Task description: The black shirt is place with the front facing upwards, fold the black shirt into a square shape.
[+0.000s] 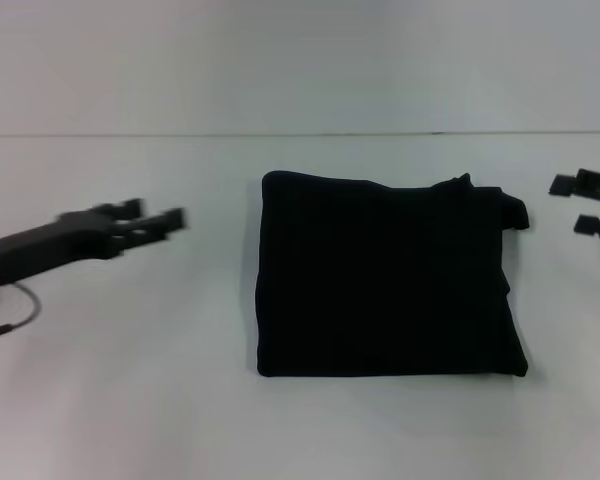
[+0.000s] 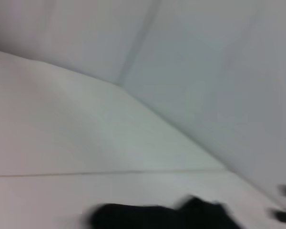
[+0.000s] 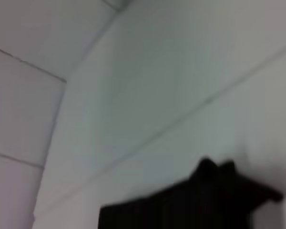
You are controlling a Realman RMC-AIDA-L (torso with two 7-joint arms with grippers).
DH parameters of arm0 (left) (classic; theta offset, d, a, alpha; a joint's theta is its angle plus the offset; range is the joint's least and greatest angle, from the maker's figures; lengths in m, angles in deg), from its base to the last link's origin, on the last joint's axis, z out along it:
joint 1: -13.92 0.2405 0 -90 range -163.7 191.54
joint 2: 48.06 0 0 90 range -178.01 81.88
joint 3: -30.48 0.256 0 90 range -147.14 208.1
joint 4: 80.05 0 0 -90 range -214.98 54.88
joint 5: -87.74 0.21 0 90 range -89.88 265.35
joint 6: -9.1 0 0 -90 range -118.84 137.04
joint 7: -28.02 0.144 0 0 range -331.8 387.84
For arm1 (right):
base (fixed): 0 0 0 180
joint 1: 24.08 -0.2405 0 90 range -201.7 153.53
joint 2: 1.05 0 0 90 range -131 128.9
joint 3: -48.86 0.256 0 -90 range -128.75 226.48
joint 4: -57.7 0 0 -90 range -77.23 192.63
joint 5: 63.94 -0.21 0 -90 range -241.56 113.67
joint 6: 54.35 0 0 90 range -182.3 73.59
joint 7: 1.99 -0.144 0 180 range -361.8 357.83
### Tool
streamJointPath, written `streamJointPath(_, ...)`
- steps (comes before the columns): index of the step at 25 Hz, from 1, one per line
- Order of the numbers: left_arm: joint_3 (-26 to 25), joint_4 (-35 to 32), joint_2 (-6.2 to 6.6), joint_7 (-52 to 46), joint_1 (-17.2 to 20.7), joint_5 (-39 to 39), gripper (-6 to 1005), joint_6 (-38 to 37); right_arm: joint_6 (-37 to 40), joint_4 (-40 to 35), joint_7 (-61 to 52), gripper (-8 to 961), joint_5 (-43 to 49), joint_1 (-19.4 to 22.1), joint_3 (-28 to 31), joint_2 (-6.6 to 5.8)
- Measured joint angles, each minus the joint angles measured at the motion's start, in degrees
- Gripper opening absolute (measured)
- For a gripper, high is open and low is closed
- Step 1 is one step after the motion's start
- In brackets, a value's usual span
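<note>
Black shirt (image 1: 385, 280) lies folded at centre frame on the table (image 1: 130, 400). Left gripper (image 1: 152, 222) at mid-left, well apart from its edge. Right gripper (image 1: 588, 207) at the right edge (near the shirt's upper-right corner, not touching).

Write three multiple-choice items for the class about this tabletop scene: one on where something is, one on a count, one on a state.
1. Where does the folded black cloth shirt lie?
A. between the two hands
B. beyond the right hand
C. under the left hand

2. How many robot hands show in the head view?
A. one
B. two
C. three

3. What state is the shirt in?
A. spread flat with sleeves out
B. folded into a rough square
C. hanging from a hand

Answers:
1 A: the left hand and right hand flank it on the white table.
2 B: one at each side.
3 B: it is a compact block, touched by neither hand.
</note>
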Motion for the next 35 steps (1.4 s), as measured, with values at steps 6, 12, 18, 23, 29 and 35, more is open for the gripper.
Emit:
streamJointPath(6,-9.76,0.18,-1.60,5.28,3.01,-0.45,967,3.12,1.47,-0.25,-5.67,928,3.76,-1.09,-0.56,-0.10)
streamJointPath(12,-7.11,1.62,-1.30,6.16,3.14,0.45,965,1.80,-0.39,0.03,-8.12,925,3.90,-2.68,-5.30,1.18)
streamJointPath(18,-5.66,2.36,-1.21,6.29,4.39,1.20,963,1.70,-0.61,0.13,-9.09,922,3.67,-3.10,-5.45,2.62)
streamJointPath(23,-5.68,3.17,-0.69,6.25,4.87,1.63,964,1.66,-1.62,0.17,-10.10,918,3.62,-3.28,-5.42,2.94)
streamJointPath(29,-5.72,4.20,-0.19,6.37,4.99,1.79,964,1.58,-4.41,0.56,-10.83,913,3.96,-4.10,-6.20,3.67)
streamJointPath(35,-5.64,4.34,-0.30,6.49,5.07,1.81,963,1.60,-6.15,0.76,-10.31,908,3.90,-4.51,-6.42,4.30)
